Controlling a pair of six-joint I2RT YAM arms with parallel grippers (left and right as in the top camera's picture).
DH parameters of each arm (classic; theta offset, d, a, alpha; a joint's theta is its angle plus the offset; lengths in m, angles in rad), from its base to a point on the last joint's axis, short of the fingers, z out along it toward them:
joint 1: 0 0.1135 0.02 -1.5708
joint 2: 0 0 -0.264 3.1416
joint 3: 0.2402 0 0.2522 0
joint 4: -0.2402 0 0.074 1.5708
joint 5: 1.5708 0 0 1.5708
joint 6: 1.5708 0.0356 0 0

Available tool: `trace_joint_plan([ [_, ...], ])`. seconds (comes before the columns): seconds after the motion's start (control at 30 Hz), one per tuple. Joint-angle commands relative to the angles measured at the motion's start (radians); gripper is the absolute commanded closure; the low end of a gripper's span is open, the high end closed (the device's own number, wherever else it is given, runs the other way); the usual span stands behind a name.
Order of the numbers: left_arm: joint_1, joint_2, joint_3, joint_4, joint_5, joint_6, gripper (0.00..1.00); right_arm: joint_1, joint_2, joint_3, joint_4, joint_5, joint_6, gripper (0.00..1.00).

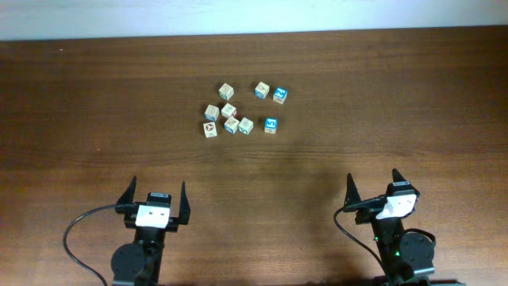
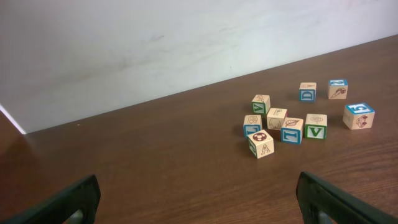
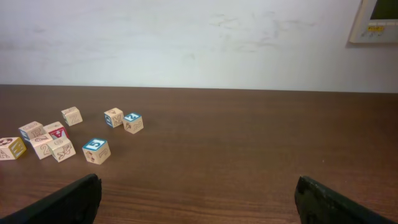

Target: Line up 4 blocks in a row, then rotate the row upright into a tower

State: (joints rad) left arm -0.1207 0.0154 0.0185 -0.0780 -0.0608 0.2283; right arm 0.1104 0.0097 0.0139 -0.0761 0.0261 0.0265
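Note:
Four small wooden blocks lie apart at the back of the table: a beige one [image 1: 227, 90], a blue-sided one with a beige top and a blue-topped one side by side [image 1: 261, 90] [image 1: 279, 94], and another blue-topped one [image 1: 271, 125] nearer the front. The left wrist view shows them as the beige block [image 2: 261, 104], the pair [image 2: 307, 91] [image 2: 337, 88] and the near block [image 2: 359, 116]. In the right wrist view the near block [image 3: 96, 150] sits closest. My left gripper [image 1: 159, 184] and right gripper [image 1: 372, 176] both stand open and empty near the front edge, well short of the blocks.
A loose cluster of several similar cubes [image 1: 228, 119] lies just left of the near blue-topped block, seen also as the cluster [image 2: 283, 127] from the left wrist. Brown wooden table [image 1: 95, 103]; a white wall [image 3: 199, 37] rises behind its far edge.

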Motion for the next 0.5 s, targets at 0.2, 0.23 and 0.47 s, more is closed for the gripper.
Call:
trace_joint_plan([
  [0.2,-0.003,-0.01,-0.009,0.12,-0.008,0.012,0.01,-0.006,-0.006,-0.008,0.076,-0.127,0.062,0.02],
  [0.23,-0.003,-0.01,-0.009,0.131,0.03,0.012,0.01,-0.006,-0.006,-0.008,0.111,-0.128,0.095,0.01],
  [0.47,-0.003,0.108,0.145,0.147,0.129,-0.078,0.01,-0.006,0.153,0.3,-0.006,-0.215,0.094,0.01],
])
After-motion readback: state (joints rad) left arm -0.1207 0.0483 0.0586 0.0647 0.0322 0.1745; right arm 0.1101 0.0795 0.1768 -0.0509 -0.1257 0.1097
